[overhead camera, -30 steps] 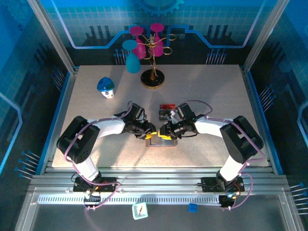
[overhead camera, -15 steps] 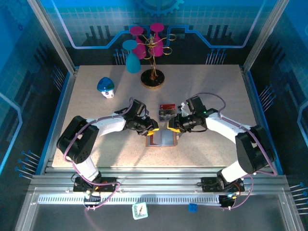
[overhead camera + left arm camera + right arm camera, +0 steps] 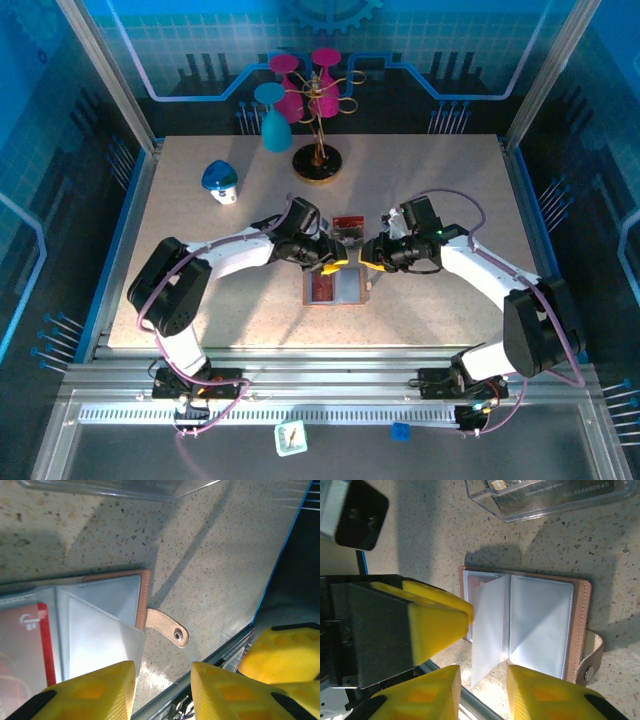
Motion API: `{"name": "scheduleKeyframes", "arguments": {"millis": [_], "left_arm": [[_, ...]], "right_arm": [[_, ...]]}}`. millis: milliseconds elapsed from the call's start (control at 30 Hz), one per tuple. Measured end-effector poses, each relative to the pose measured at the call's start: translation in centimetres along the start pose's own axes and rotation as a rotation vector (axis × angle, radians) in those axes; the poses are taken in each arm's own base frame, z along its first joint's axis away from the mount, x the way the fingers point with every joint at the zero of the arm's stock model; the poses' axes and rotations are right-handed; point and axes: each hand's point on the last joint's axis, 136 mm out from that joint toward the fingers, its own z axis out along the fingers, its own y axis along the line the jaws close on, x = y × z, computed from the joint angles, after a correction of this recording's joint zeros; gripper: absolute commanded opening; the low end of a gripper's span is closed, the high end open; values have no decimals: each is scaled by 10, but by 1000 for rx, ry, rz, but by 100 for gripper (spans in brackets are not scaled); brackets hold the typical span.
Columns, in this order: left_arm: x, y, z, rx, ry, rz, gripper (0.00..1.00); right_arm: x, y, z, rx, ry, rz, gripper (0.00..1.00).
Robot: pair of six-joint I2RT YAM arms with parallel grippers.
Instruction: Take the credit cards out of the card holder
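Observation:
The card holder [image 3: 350, 290] lies open on the table between the two arms, brown rim around grey-blue panels [image 3: 540, 622]. A red credit card [image 3: 30, 645] sits in its left pocket. A clear sleeve leaf [image 3: 490, 630] stands half raised at the fold, and the snap strap [image 3: 167, 627] sticks out at the side. My left gripper [image 3: 332, 264] [image 3: 162, 672] hovers open over the holder's far edge, nothing between its yellow fingers. My right gripper [image 3: 368, 258] [image 3: 482, 680] faces it close by, open, just off the leaf's corner.
A clear plastic box [image 3: 347, 228] [image 3: 545, 497] holding a dark card with pale print lies just beyond the holder. Further back stand a blue-capped object [image 3: 220, 180] and a rack [image 3: 317, 160] with pink and teal cups. The table's near edge rail [image 3: 210, 660] runs well clear of the grippers.
Both grippers have pulled back from over the holder to its far edge, the right arm swinging out to the right. The holder now lies uncovered, with the red card showing.

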Motion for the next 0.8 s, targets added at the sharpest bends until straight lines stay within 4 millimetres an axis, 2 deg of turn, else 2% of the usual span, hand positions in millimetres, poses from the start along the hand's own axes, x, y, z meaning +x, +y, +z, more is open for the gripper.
{"name": "scheduleKeyframes", "arguments": {"millis": [200,367,567,800], "left_arm": [[4,3,16,-15,38,-3,38],[5,4,20,-22,47,-3,41],[5,5,23,-23,50,12,54],[9,14,34,-47,74,4,66]], "right_arm": [[2,-5,-4,6,-4,13,31],[5,-10,-4,13,0,25,31],[5,-10,-5,11,-5,22,31],[4,-11,-6,11,-9,21,32]]}}
